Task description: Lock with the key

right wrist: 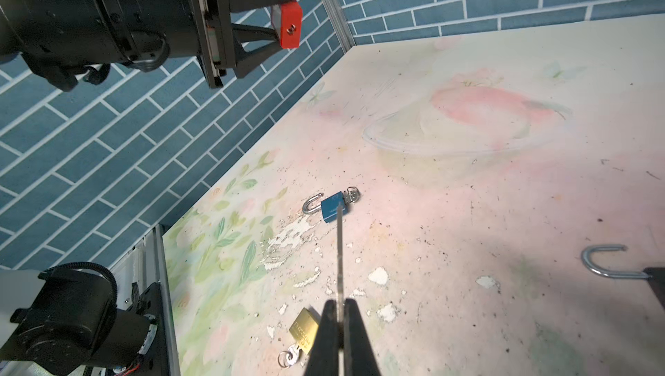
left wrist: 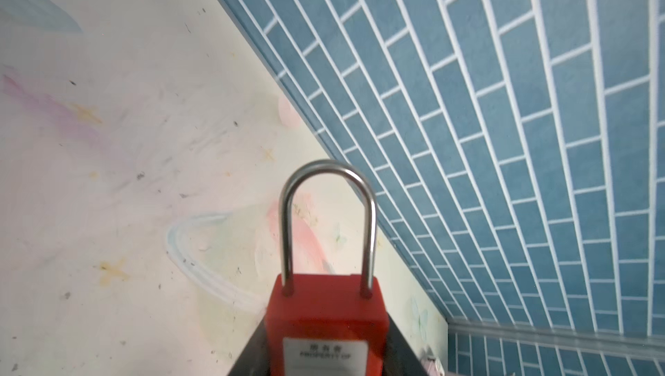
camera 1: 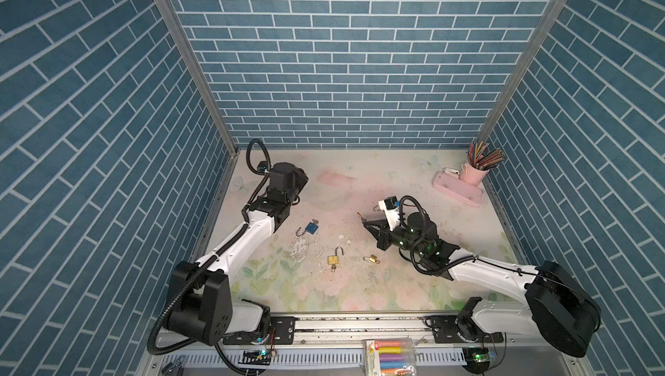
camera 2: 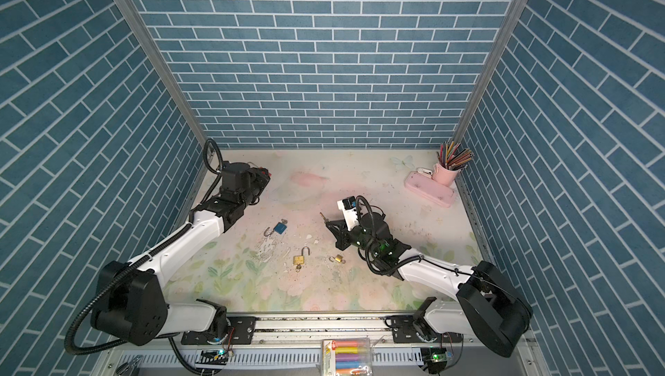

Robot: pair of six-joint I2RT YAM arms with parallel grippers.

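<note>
My left gripper (left wrist: 325, 341) is shut on the body of a red padlock (left wrist: 325, 313), held in the air at the back left. Both legs of its silver shackle (left wrist: 327, 176) sit in the body. The right wrist view shows the lock's underside with the keyhole (right wrist: 290, 28). My right gripper (right wrist: 339, 305) is shut on a key (right wrist: 339, 248), whose thin blade sticks out ahead of the fingertips. In both top views the right gripper (camera 1: 364, 220) (camera 2: 327, 223) hovers mid-table with the key (camera 1: 359, 215) pointing toward the left gripper (camera 2: 264, 176), a wide gap between them.
On the floral mat lie a blue padlock (camera 1: 311, 228) with an open shackle, a brass padlock (camera 1: 333, 259) with a key in it, and a small brass padlock (camera 1: 372, 258). Another silver shackle (right wrist: 604, 262) lies near the right arm. A pink pencil cup (camera 1: 476, 172) and pink case (camera 1: 458, 188) stand back right.
</note>
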